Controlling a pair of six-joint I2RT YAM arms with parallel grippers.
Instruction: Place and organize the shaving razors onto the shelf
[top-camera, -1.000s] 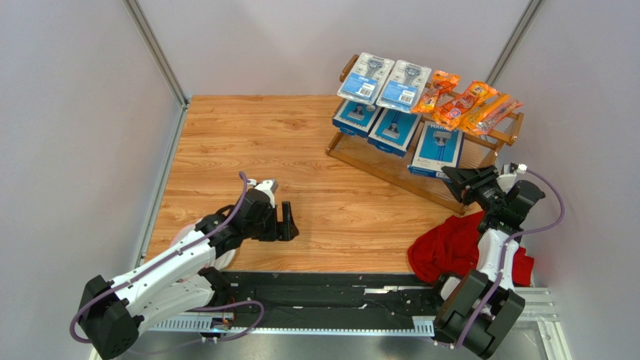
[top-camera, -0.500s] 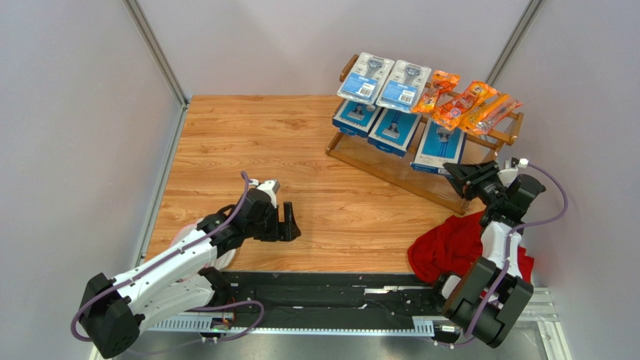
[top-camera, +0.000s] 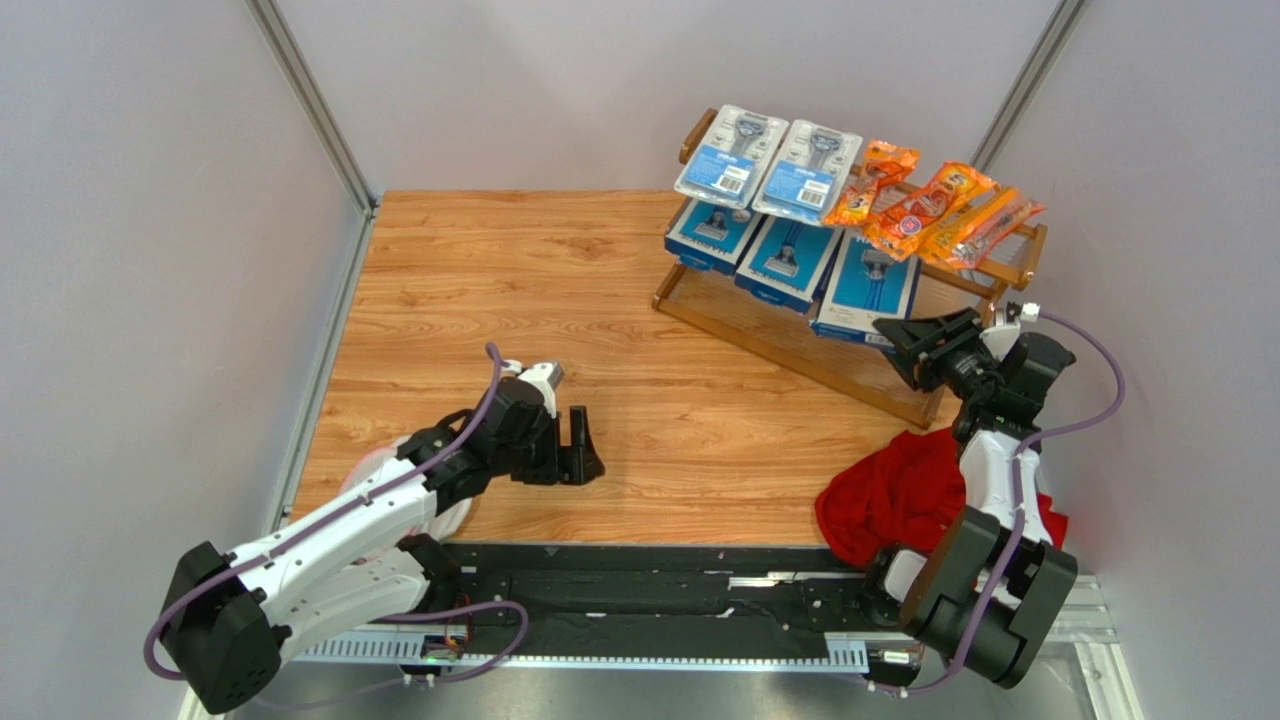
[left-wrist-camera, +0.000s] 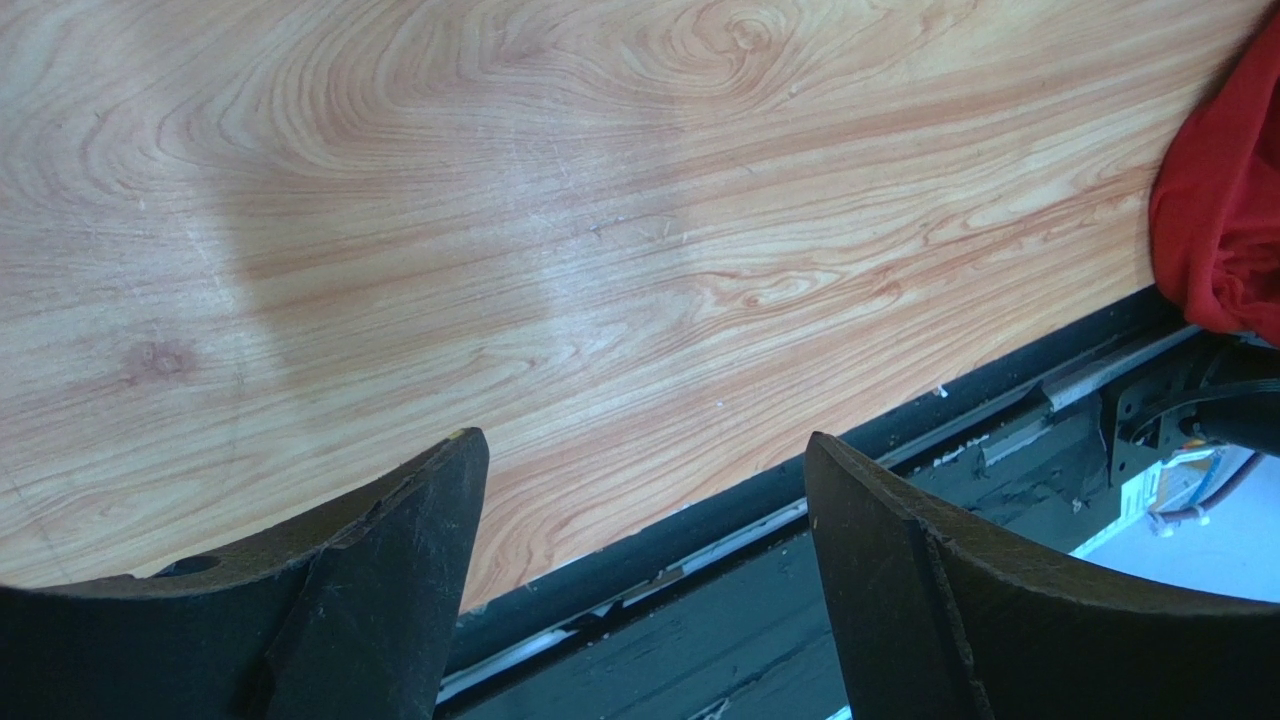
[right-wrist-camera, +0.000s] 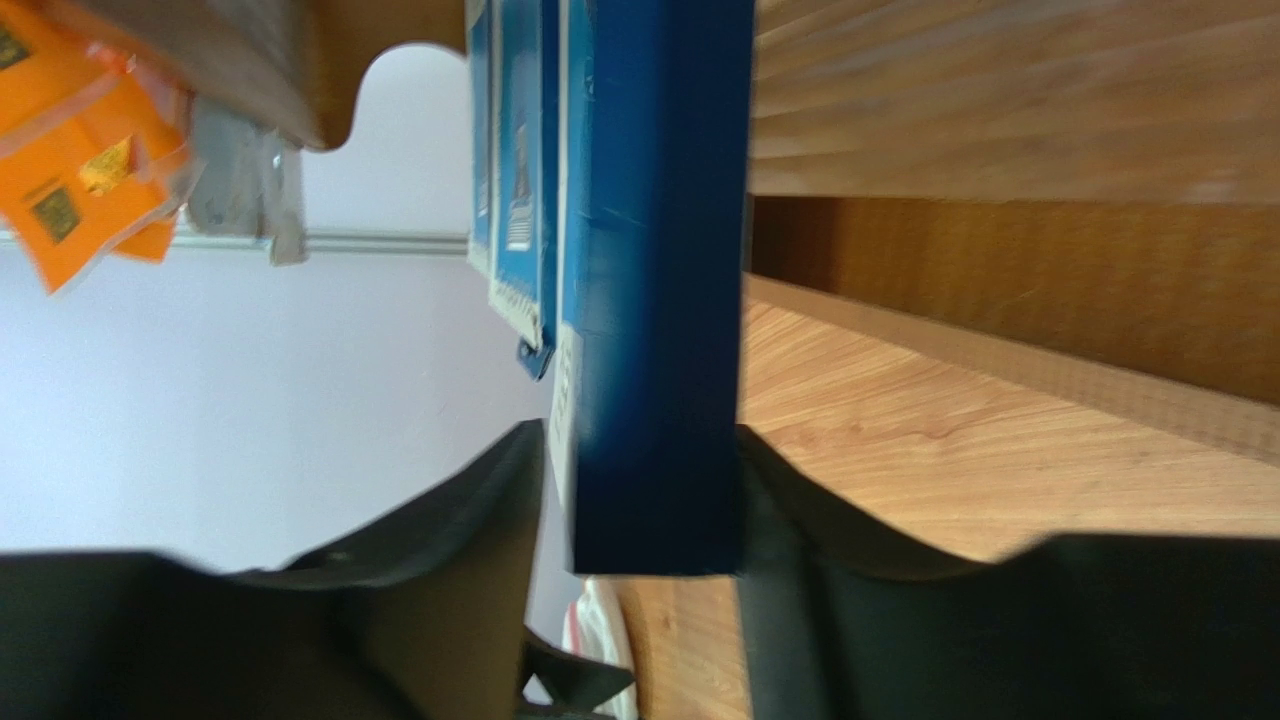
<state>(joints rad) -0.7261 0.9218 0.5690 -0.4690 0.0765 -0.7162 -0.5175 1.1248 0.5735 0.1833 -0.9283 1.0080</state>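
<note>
The brown wooden shelf (top-camera: 781, 339) stands at the far right. Its top tier carries two clear blister packs (top-camera: 732, 153) and three orange bags (top-camera: 932, 207). Three flat blue razor boxes (top-camera: 789, 258) lean on the lower tier. My right gripper (top-camera: 905, 333) is at the rightmost blue box (top-camera: 872, 293). In the right wrist view that box (right-wrist-camera: 661, 300) stands between the fingers of the right gripper (right-wrist-camera: 639, 450), touching one finger, with a thin gap at the other. My left gripper (top-camera: 586, 446) hovers open over bare table, nothing between the fingers of the left gripper (left-wrist-camera: 646, 443).
A crumpled red cloth (top-camera: 902, 495) lies at the near right beside the right arm's base and shows in the left wrist view as a red cloth (left-wrist-camera: 1225, 195). Grey walls enclose the wooden table (top-camera: 526, 285) on three sides. A black rail (top-camera: 676, 578) runs along the near edge.
My right gripper has shifted the rightmost blue box slightly on the lower tier, and its fingers have loosened slightly. The left arm has barely moved.
</note>
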